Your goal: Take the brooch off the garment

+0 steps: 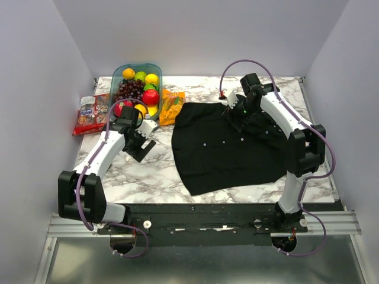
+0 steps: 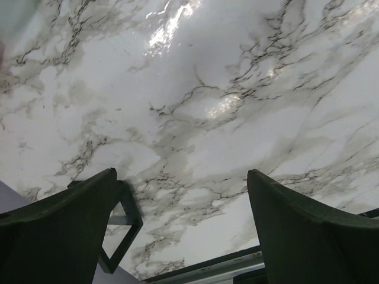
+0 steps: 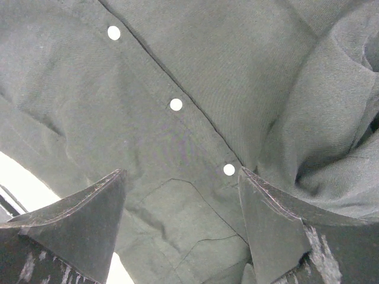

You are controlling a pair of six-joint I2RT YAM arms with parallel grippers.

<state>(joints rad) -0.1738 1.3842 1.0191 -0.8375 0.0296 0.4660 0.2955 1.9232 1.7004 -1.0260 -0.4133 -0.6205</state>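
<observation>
The large black button-up shirt of soft cloth point(image 1: 225, 157) is spread on the white marbled table point(image 1: 136, 177), right of centre in the top view. The right gripper point(image 1: 237, 115) is seen over the upper end of the shirt, with its jaws apart and nothing between them. The left gripper point(image 1: 141, 142), also spread and empty, is placed at the left, well apart from the cloth. The small round silvery brooch cannot be found in any view, so its direction from the fingers cannot be told. The right arm is judged the nearer one. One shirt, two grippers and three tiny white buttons point(image 3: 176, 105) in a slanting row are counted; no brooch is seen.
</observation>
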